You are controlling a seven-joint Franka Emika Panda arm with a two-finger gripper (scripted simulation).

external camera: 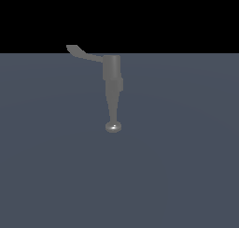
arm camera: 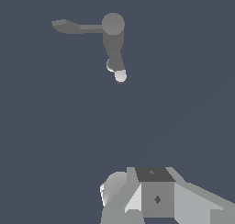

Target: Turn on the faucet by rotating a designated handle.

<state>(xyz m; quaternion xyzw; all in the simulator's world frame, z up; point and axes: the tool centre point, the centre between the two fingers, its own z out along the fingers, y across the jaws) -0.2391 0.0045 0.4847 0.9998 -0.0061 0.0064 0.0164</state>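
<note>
Faucet [external camera: 112, 84], handle [external camera: 83, 53] jutting sideways, pincer [arm camera: 137, 204] well apart, grip state unclear, no writing.

White gripper [arm camera: 158, 195] body partly seen in wrist view, jaws' state unclear

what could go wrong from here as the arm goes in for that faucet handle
1. The handle is a thin, flat lever and the spout juts from the same faucet body; an approach aimed slightly off might meet the spout or body instead.
2. The gripper sits well away from the faucet in the wrist view and is absent from the exterior view, so the whole approach remains, and its finger state cannot be judged.
3. Pushing near the body rather than the widened end may slip or barely turn the handle.
</note>
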